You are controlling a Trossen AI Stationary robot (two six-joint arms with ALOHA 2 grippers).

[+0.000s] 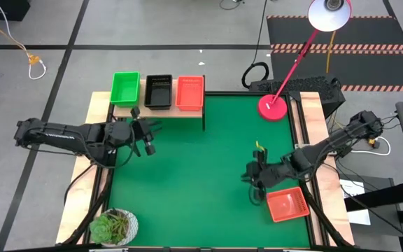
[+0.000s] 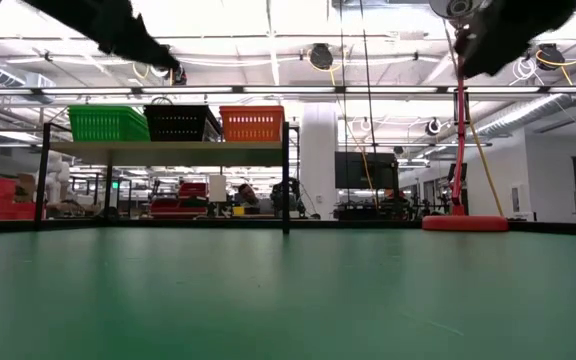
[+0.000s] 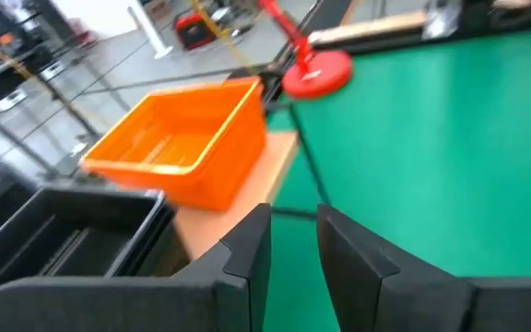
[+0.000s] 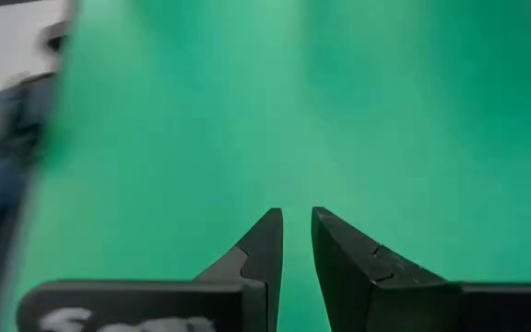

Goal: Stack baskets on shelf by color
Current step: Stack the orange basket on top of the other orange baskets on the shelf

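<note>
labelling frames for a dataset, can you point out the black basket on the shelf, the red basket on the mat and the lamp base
black basket [image 1: 158,91]: high view, its inner floor, middle of the shelf [image 1: 194,110].
red basket on the mat [image 1: 287,204]: high view, its inner floor, beside the right gripper [image 1: 256,183].
lamp base [image 1: 273,107]: high view, the red disc's top.

My table is covered by a flat, deep green mat [image 1: 187,168] with no pattern. On the pale natural-wood shelf [image 1: 187,112] with thin black legs stand three perforated plastic baskets: a bright green one [image 1: 124,88], a black one [image 1: 158,91] and a red-orange one [image 1: 190,92], their sides a fine mesh grid. Another red-orange mesh basket [image 1: 286,204] lies on the mat. The desk lamp's round base [image 1: 273,107] is pinkish red, its shade [image 1: 329,14] pale. My left gripper [image 3: 293,242] and right gripper [image 4: 295,238] are matte black. The round potted plant [image 1: 114,227] is green.
</note>
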